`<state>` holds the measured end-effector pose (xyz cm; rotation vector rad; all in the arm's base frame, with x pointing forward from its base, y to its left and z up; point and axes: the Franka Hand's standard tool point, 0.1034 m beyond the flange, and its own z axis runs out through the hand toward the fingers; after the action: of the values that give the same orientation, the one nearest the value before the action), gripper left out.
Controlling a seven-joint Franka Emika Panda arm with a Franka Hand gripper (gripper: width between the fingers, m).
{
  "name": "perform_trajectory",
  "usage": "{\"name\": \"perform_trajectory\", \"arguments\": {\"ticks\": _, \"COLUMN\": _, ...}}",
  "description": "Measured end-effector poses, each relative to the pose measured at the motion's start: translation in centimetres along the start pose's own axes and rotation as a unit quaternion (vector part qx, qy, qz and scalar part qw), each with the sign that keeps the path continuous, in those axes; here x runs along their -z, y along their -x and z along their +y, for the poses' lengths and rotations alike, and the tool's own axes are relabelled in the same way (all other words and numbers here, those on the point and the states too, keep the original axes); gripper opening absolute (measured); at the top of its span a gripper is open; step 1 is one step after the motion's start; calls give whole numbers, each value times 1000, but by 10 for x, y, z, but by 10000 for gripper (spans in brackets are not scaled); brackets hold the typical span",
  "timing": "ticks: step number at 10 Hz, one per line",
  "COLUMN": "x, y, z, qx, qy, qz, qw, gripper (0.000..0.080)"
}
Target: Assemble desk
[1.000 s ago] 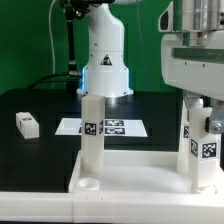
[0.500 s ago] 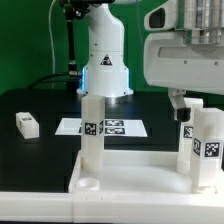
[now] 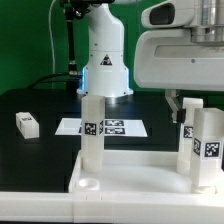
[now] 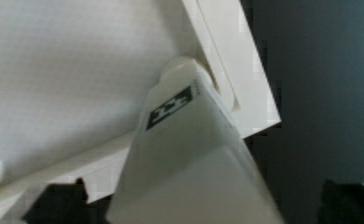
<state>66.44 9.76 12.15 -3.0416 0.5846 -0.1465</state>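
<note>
On the black surface [image 3: 40,100] I count one rimmed desk tabletop [image 3: 140,175], near the front. Three legs stand upright in it: left leg [image 3: 93,135], front right leg [image 3: 207,150] and back right leg, sides per the exterior view. One loose leg [image 3: 27,124] lies well apart. One marker board [image 3: 100,127] lies behind. Jaws are spread wide around the top of the front right leg, gripping nothing.

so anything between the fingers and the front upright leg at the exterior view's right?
Nothing visible. The open fingers flank that leg, which stands in the tabletop corner. The wrist view shows only the leg between them.
</note>
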Motion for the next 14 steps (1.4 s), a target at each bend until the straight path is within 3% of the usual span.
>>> {"name": "perform_trajectory", "arguments": {"ticks": 5, "x": -4, "y": 3, "z": 2, "qx": 162, "qy": 6, "qz": -1, "qw": 987, "gripper": 649}}
{"name": "perform_trajectory", "arguments": {"ticks": 7, "x": -4, "y": 3, "z": 2, "qx": 160, "qy": 6, "qz": -1, "qw": 987, "gripper": 389}}
{"name": "perform_trajectory", "arguments": {"ticks": 8, "x": -4, "y": 3, "z": 2, "qx": 160, "qy": 6, "qz": -1, "qw": 987, "gripper": 389}}
{"name": "perform_trajectory", "arguments": {"ticks": 9, "x": -4, "y": 3, "z": 2, "qx": 155, "qy": 6, "qz": -1, "qw": 988, "gripper": 288}}
{"name": "perform_trajectory", "arguments": {"ticks": 14, "x": -5, "y": 2, "z": 3, "qx": 33, "qy": 4, "qz": -1, "qw": 999, "gripper": 288}}
